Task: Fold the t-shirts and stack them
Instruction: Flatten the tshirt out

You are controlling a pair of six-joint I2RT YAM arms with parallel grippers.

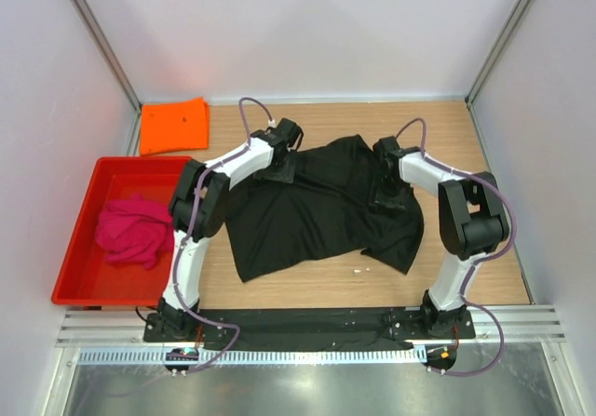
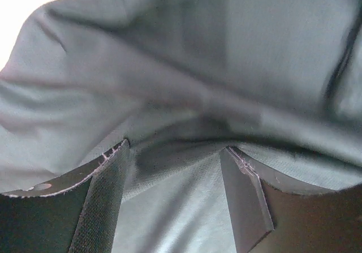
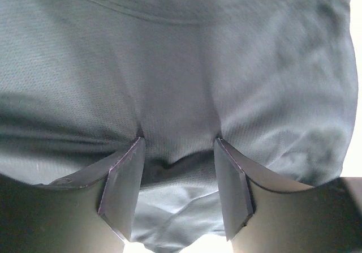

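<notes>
top external view: the black shirt [image 1: 317, 216] lies spread and rumpled at the middle of the table [image 1: 447, 127], between the two arms. the orange shirt [image 1: 173, 125] sits already folded at the far left corner, probably the base of the stack. the pink shirt [image 1: 133, 230] is bunched in the red tray [image 1: 79, 290], apparently waiting its turn. both arms bend at the elbow and reach forward. the left gripper [image 1: 284, 160] is down on the shirt's far left edge and the right gripper [image 1: 386, 188] on its far right part. this spacing suits lifting or drawing over one edge for a fold.

left wrist view: the left gripper [image 2: 175, 151] has its fingers part-way together with a ridge of black cloth gathered between them. creases run to both tips, which reads as a clamp on the shirt. the cloth fills the view, so the wrist is close above it.

right wrist view: the right gripper [image 3: 178, 142] shows the same state, fingers drawn in on a pucker of cloth. a stitched hem crosses above. bright light below suggests the edge is raised.
</notes>
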